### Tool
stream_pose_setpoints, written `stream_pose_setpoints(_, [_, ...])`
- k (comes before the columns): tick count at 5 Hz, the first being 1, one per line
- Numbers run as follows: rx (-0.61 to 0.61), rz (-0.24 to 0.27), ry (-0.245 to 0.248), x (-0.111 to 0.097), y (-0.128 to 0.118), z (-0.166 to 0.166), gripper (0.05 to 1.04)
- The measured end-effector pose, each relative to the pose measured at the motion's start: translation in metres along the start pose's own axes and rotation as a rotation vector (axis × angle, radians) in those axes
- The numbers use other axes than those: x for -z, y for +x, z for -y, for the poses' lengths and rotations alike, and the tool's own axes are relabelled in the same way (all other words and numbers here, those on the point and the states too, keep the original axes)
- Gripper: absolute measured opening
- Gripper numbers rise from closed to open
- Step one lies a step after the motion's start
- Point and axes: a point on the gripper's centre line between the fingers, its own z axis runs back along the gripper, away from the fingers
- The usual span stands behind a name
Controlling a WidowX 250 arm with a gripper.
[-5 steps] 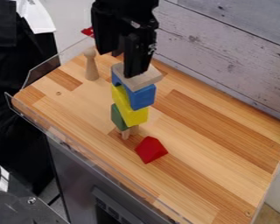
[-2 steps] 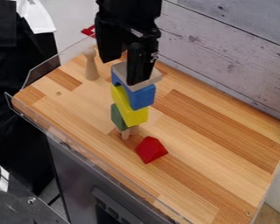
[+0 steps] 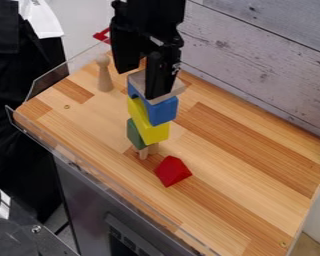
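Observation:
My gripper (image 3: 141, 84) hangs from the top edge over a stack of blocks, its two fingers apart. One finger is over the front part of the stack's top piece, the other at its back left. That top piece is a plain wooden block (image 3: 176, 89). Under it sits a blue arch block (image 3: 164, 111), then a yellow block (image 3: 153, 133). A green block (image 3: 136, 135) is lower down at the left, above small wooden pieces (image 3: 144, 152) near the tabletop. A red angular block (image 3: 172, 171) lies in front of the stack.
A wooden peg-shaped piece (image 3: 104, 75) stands at the back left of the wooden tabletop (image 3: 249, 175). A clear rim (image 3: 66, 70) runs along the table's left side. Behind is a whitewashed plank wall (image 3: 256, 55). A red object (image 3: 101, 35) shows beyond the back left corner.
The gripper has shifted slightly to the right and lower over the stack since the first frame, with little movement lately. The blocks have kept their places.

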Motion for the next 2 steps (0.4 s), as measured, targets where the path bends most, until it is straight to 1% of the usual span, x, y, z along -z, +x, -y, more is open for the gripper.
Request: stream_pose_setpoints(2, [0.016, 0.001, 0.009, 0.002, -0.0021, 0.0017, 1.0])
